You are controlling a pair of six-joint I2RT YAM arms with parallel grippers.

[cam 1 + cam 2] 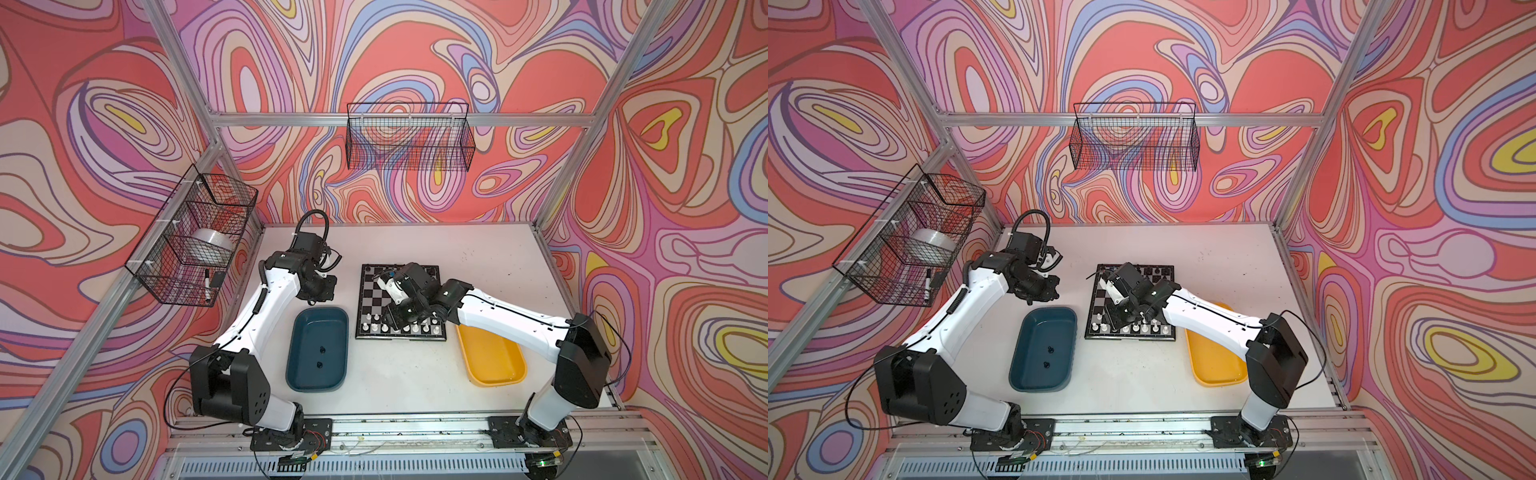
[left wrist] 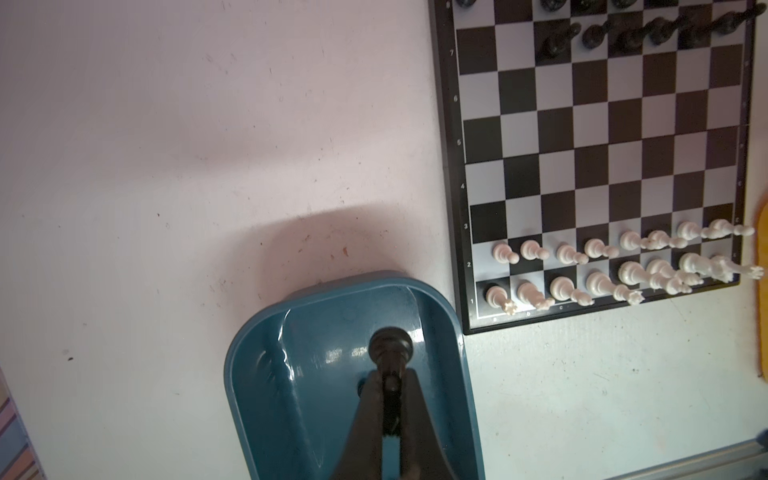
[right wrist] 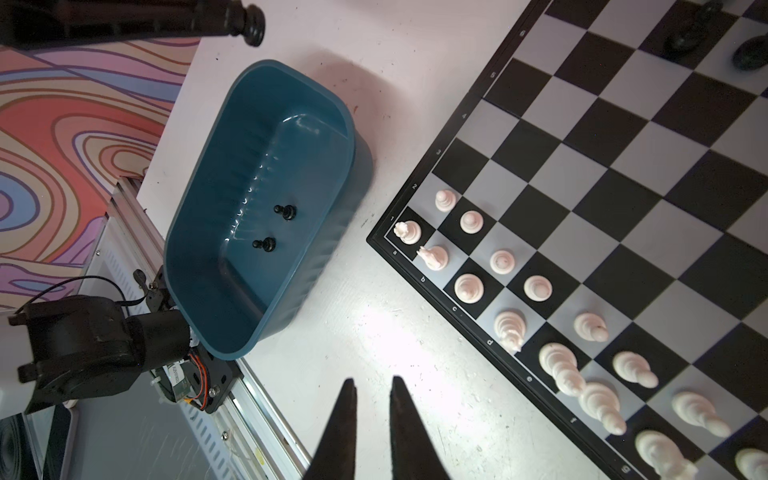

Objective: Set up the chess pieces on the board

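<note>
Nearly done: smooth plastic white chess pieces [image 1: 375, 327] are filling two rows at the lower edge of the flat checked board [image 1: 372, 291], mid-frame in a top view; black pieces [image 2: 636, 35] are leaving gaps. Two black pawns [image 1: 321, 348] are lying in the glossy teal tray [image 1: 332, 374], lower left. The left gripper [image 2: 390, 380] is pinching another black piece [image 2: 390, 347]; the right gripper [image 3: 372, 386] is holding its fingers slightly apart, empty.

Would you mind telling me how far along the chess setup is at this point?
Done: both white rows look filled on the board, and several black chessmen stand on its far side. In hand: the left gripper is shut on a black piece near the teal tray. Left: two black pawns lie in that tray, and two squares ending black's pawn row are bare.
</note>
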